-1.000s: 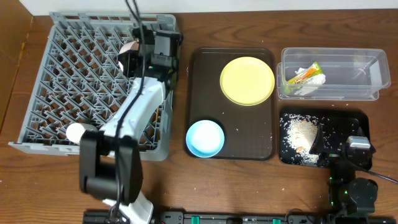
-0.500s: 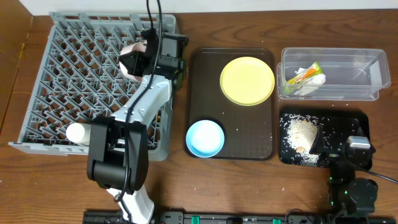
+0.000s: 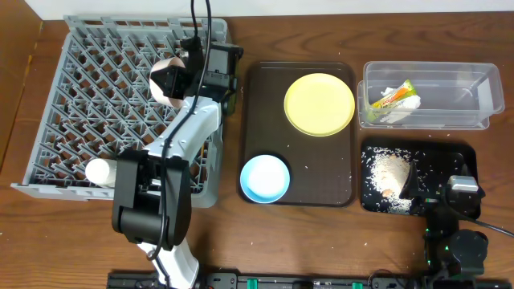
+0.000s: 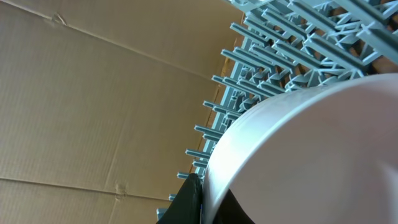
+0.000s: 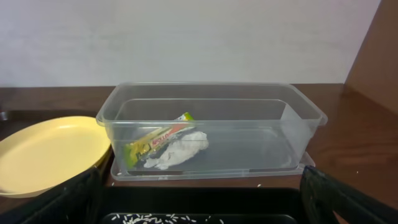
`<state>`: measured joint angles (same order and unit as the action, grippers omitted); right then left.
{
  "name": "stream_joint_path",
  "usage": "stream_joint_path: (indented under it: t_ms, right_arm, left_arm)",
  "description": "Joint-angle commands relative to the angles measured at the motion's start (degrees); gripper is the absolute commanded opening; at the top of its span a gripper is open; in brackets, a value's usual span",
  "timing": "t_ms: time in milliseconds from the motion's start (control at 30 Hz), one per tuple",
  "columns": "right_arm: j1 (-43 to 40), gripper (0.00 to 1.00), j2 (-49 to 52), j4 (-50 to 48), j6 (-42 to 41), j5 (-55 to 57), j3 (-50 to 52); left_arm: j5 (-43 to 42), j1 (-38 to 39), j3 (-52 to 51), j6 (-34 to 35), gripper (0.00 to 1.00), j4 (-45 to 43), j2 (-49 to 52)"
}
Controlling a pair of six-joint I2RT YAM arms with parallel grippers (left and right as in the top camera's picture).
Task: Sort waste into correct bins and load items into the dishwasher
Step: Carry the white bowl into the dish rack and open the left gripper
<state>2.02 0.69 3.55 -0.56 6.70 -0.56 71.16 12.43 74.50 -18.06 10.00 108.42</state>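
My left gripper (image 3: 178, 75) is shut on the rim of the white bowl (image 3: 166, 80) and holds it tilted over the back of the grey dish rack (image 3: 88, 104). In the left wrist view the bowl (image 4: 311, 155) fills the right side, with the jaws (image 4: 202, 202) clamped on its edge. A small white cup (image 3: 98, 170) lies in the rack's front. The yellow plate (image 3: 319, 104) and light blue bowl (image 3: 265, 178) sit on the brown tray (image 3: 261, 120). My right gripper (image 3: 462, 191) is open over the black tray (image 3: 462, 156). The chopsticks are out of view.
The clear tub (image 3: 470, 95) holds the snack wrapper (image 3: 393, 96) and napkin (image 3: 399, 114), which also show in the right wrist view: wrapper (image 5: 158, 140), napkin (image 5: 180, 152). Crumbs (image 3: 389, 172) lie in the black tray. Cardboard stands left of the rack.
My left arm moved only slightly and kept the white bowl in about the same place. The right arm has not moved.
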Motion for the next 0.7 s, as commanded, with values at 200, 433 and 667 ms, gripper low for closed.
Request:
stream_joint_path:
  t_ms: [200,433,667]
  right_arm:
    - [-0.6,0.99,-0.3,-0.1,0.4,0.2,0.3]
    - [-0.6,0.99,-0.3,-0.1,0.4,0.2,0.3]
    - [-0.6,0.99,-0.3,-0.1,0.4,0.2,0.3]
  left_arm:
    - [0.3,2.1,-1.3,1.6,0.08,0.2,0.9]
    - [-1.7,4.5,-2.3,6.3,0.16,4.6,0.7]
    - [-9.5,8.6,-2.3,13.4,0.24,14.9,-3.8]
